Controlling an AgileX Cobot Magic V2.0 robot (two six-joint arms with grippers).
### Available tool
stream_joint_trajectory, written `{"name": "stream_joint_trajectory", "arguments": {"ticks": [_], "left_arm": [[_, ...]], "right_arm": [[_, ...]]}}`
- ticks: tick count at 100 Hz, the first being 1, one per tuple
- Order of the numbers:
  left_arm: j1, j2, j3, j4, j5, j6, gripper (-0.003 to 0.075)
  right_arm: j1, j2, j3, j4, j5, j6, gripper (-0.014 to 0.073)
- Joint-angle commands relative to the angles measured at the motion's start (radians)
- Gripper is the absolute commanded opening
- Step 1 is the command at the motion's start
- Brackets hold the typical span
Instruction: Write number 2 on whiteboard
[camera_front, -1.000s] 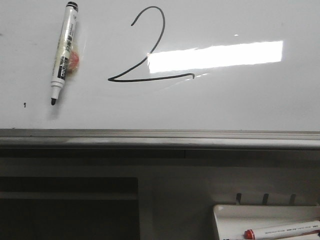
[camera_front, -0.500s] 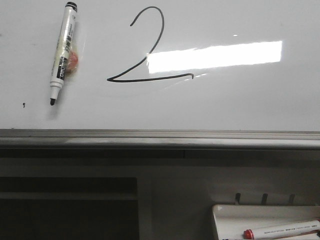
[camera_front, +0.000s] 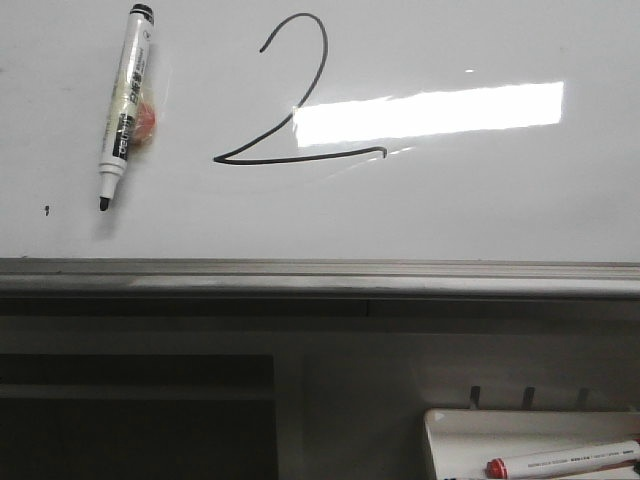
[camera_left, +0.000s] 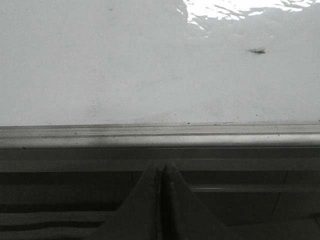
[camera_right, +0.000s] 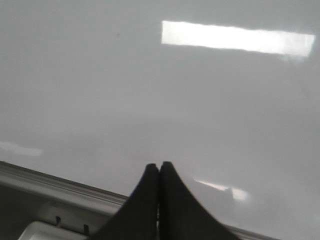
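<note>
A large black hand-drawn number 2 (camera_front: 290, 100) stands on the glossy whiteboard (camera_front: 480, 200), beside the bright reflected light. A white marker with an uncapped black tip (camera_front: 124, 105) sticks to the board left of the digit, tip down. No gripper shows in the front view. My left gripper (camera_left: 160, 169) is shut and empty, below the board's grey bottom rail (camera_left: 160, 135). My right gripper (camera_right: 159, 166) is shut and empty, in front of bare whiteboard (camera_right: 100, 90). The digit shows in neither wrist view.
A small black dot (camera_front: 46, 210) marks the board at lower left. The grey bottom rail (camera_front: 320, 275) runs across the front view. Below right, a small white tray (camera_front: 450, 430) holds a red-capped marker (camera_front: 560, 460). A dark recess (camera_front: 130, 420) lies below left.
The front view has shifted very slightly; the digit, the marker and the tray keep their places relative to each other.
</note>
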Motion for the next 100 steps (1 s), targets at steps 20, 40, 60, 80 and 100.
{"name": "stream_joint_trajectory", "arguments": {"ticks": [20, 40, 60, 80, 100], "left_arm": [[0.003, -0.028, 0.01, 0.001, -0.065, -0.007, -0.002], [0.003, -0.028, 0.01, 0.001, -0.065, -0.007, -0.002], [0.003, -0.028, 0.01, 0.001, -0.067, -0.007, -0.002], [0.003, -0.028, 0.01, 0.001, -0.069, -0.007, -0.002], [0.003, -0.028, 0.01, 0.001, -0.071, -0.007, -0.002]], "right_arm": [[-0.106, -0.156, 0.113, -0.003, -0.095, -0.006, -0.0071], [-0.131, -0.268, 0.151, -0.003, 0.053, -0.006, -0.0071], [-0.131, -0.266, 0.151, 0.0, 0.197, -0.006, -0.0071], [-0.131, -0.266, 0.151, 0.001, 0.196, -0.006, -0.0071], [-0.131, -0.266, 0.151, 0.001, 0.196, -0.006, -0.0071]]}}
